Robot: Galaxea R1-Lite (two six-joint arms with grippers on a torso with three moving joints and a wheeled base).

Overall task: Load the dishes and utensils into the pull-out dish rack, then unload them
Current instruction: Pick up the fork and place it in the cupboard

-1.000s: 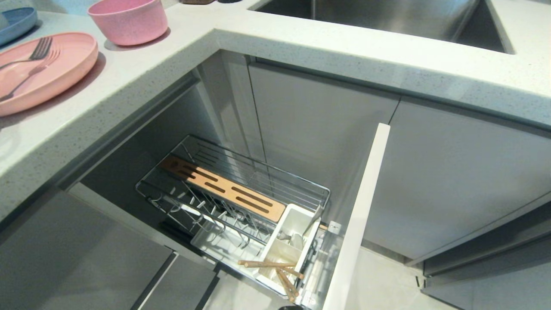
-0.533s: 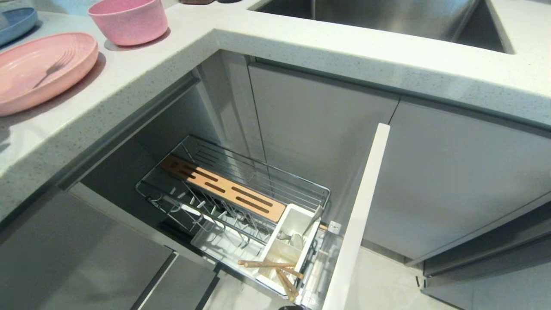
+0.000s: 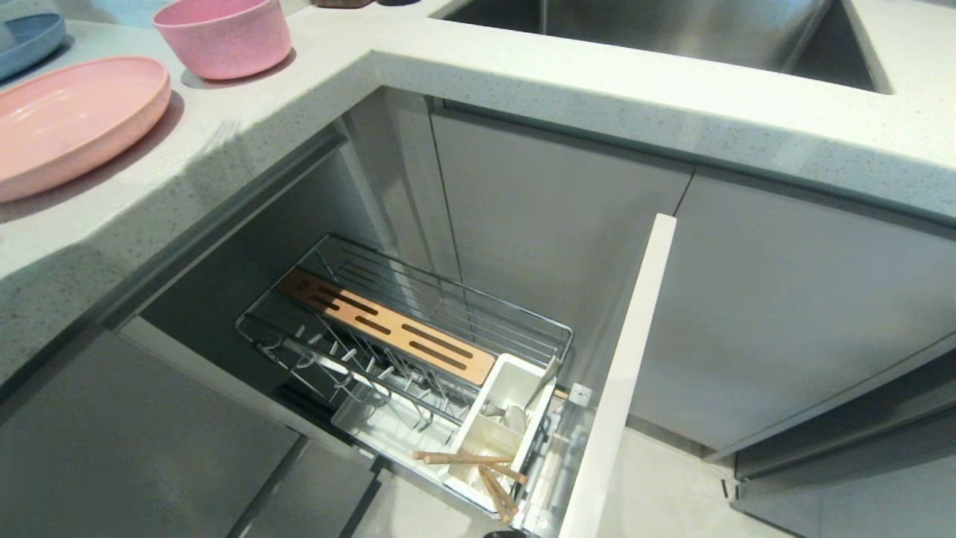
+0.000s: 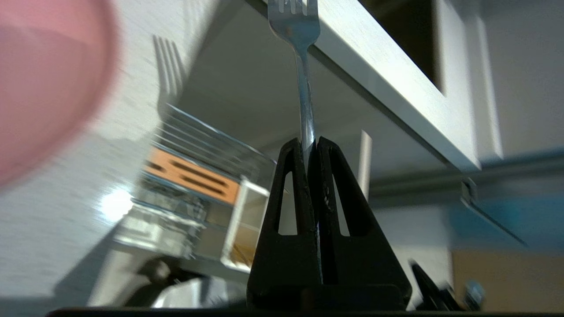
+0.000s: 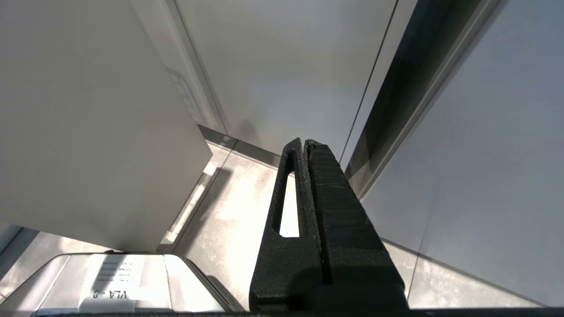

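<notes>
Left wrist view: we see left hand clamped on slim silver fork, tines outward; no legible writing.

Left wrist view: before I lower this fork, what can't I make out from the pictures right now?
- Fork: tine tips cut off by the left wrist view's edge; handle hidden inside the shut left end effector.
- Left end effector: outside the head view, so its place over the dish rack is unknown.
- Utensil caddy: blurred in the left wrist view.
</notes>
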